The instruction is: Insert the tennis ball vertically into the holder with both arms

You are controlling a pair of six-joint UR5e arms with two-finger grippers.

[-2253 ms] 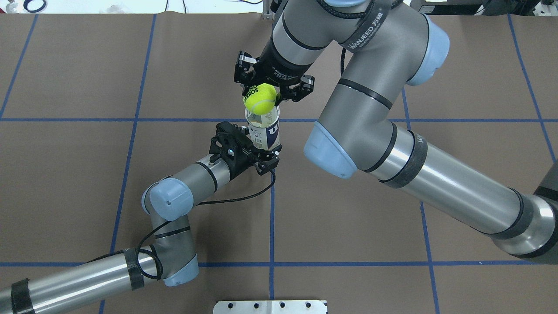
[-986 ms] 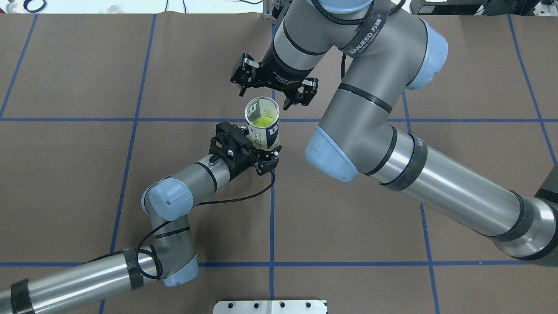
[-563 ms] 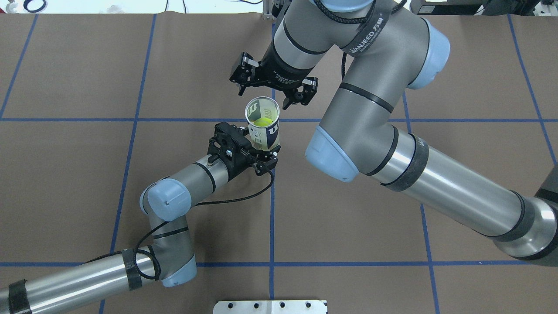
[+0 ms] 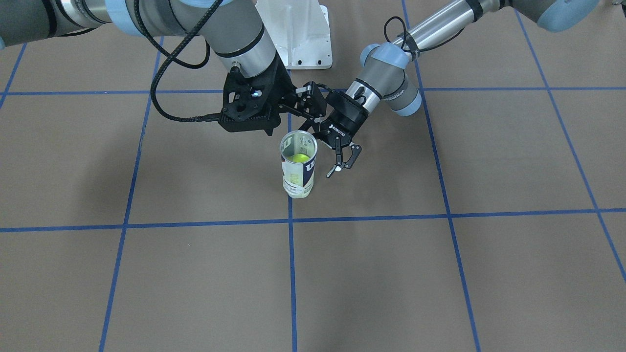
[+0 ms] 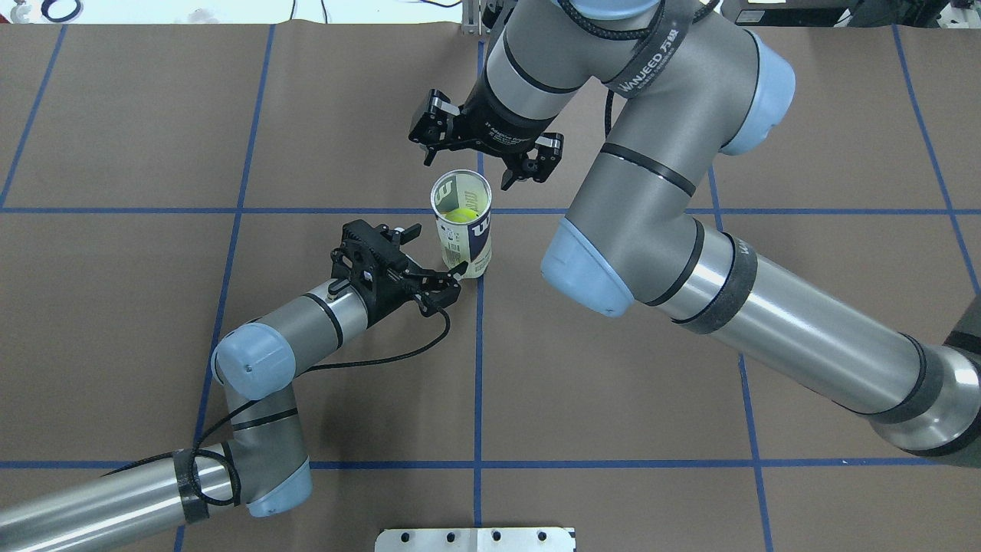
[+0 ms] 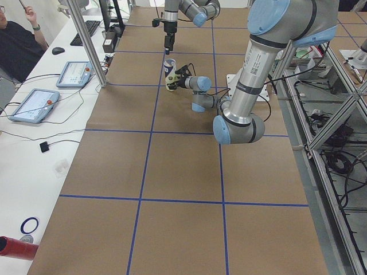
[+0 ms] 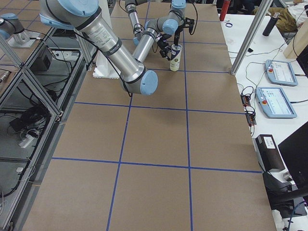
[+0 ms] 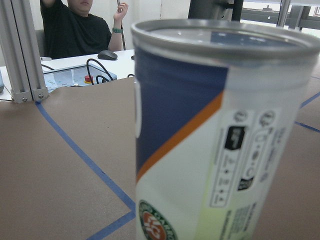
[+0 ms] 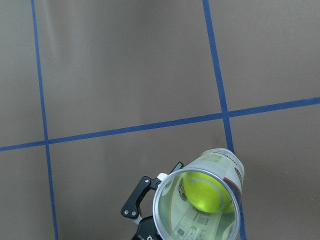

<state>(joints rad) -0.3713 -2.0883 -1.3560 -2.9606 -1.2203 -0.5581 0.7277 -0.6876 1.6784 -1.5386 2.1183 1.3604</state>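
The holder, a clear tube with a white and navy label, stands upright on the brown table; it also shows in the front view. The yellow-green tennis ball lies inside it, as the right wrist view shows. My right gripper is open and empty just above and beyond the tube's mouth. My left gripper is open, drawn back on the tube's left, with one fingertip close by the tube's base. The left wrist view is filled by the tube's label.
The white metal pedestal base stands at the robot's side of the table, which carries blue tape lines. An operator sits at a side desk with tablets. The right arm's elbow hangs low right of the tube.
The right gripper held the ball over the tube, then opened; the ball now lies inside. The left gripper has drawn back to the left.
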